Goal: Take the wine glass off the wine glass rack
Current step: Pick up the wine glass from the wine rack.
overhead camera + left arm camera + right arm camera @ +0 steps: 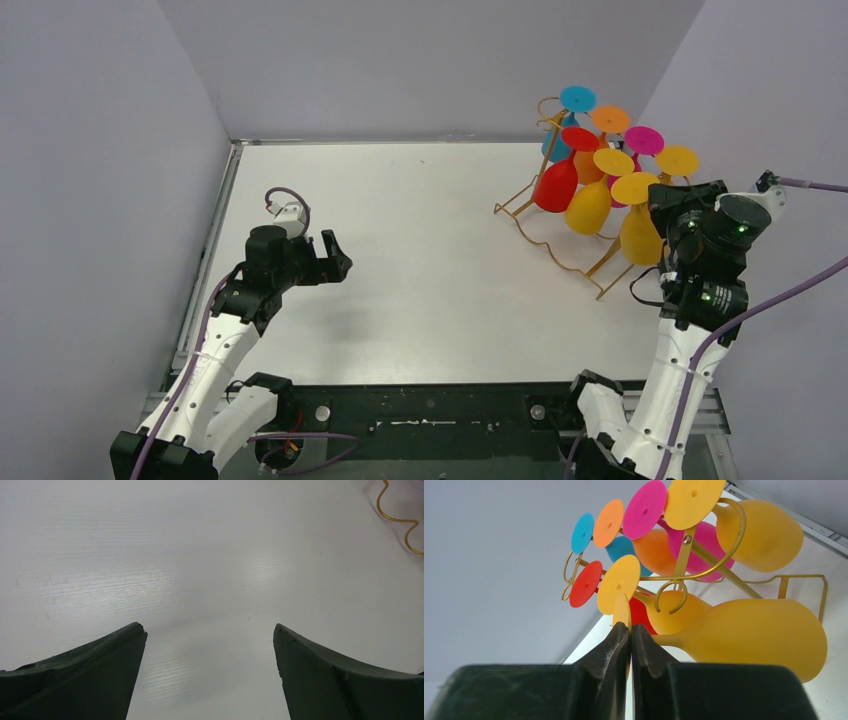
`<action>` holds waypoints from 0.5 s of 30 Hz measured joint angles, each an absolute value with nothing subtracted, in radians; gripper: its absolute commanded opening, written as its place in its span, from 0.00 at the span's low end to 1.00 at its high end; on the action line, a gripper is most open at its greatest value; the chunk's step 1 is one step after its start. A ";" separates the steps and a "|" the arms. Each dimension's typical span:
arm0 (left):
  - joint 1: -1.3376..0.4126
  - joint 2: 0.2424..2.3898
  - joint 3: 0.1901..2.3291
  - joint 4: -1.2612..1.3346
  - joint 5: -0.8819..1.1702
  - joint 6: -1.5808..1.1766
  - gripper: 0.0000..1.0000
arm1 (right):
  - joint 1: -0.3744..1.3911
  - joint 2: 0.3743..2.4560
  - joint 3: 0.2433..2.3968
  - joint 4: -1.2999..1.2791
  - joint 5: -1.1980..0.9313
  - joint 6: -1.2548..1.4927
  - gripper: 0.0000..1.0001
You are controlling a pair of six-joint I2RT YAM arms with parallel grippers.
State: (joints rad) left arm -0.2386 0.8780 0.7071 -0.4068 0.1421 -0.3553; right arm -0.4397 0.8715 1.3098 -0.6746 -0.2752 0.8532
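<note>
Pinches the foot of the nearest yellow wine glass (pixel 754 635) in the tightly closed right gripper (pixel 630 626) beside the near hook of the wine glass rack (pixel 685 555) at the far right of the table (pixel 400 250), looks mid-removal, needs next a steady draw clear of wire and neighbouring glasses (pixel 759 530), holds the left gripper (pixel 209 627) spread, idle.

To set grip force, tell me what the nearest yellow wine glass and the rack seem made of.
The nearest yellow wine glass: probably plastic, matte; opaque even colour, no see-through or sparkle. The wine glass rack: likely metal wire, glossy gold; thin bent rod with bright highlights.
</note>
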 measured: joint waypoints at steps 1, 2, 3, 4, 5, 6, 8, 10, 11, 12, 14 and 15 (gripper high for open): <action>-0.239 0.878 0.707 -0.407 0.143 -0.355 0.97 | -0.433 0.867 1.308 -0.675 -0.275 0.850 0.00; -0.239 0.878 0.707 -0.407 0.144 -0.355 0.97 | -0.425 0.862 1.306 -0.678 -0.276 0.849 0.00; -0.239 0.878 0.707 -0.407 0.144 -0.356 0.97 | -0.417 0.858 1.304 -0.682 -0.276 0.846 0.00; -0.239 0.878 0.707 -0.407 0.145 -0.356 0.96 | -0.406 0.852 1.303 -0.689 -0.278 0.840 0.00; -0.239 0.878 0.707 -0.407 0.147 -0.356 0.94 | -0.396 0.846 1.299 -0.693 -0.282 0.833 0.00; -0.239 0.878 0.707 -0.407 0.149 -0.356 0.93 | -0.389 0.842 1.296 -0.696 -0.287 0.828 0.00; -0.239 0.878 0.707 -0.408 0.155 -0.356 0.93 | -0.369 0.825 1.277 -0.694 -0.318 0.814 0.00; -0.239 0.876 0.707 -0.409 0.158 -0.356 0.93 | -0.350 0.804 1.251 -0.694 -0.359 0.795 0.00; -0.239 0.873 0.707 -0.410 0.158 -0.356 0.91 | -0.340 0.794 1.241 -0.694 -0.381 0.783 0.00; -0.239 0.869 0.707 -0.411 0.160 -0.356 0.89 | -0.332 0.786 1.232 -0.693 -0.403 0.769 0.00; -0.239 0.855 0.705 -0.406 0.177 -0.356 0.87 | -0.316 0.771 1.216 -0.690 -0.454 0.739 0.00; -0.239 0.850 0.703 -0.403 0.190 -0.356 0.86 | -0.308 0.763 1.208 -0.688 -0.480 0.723 0.00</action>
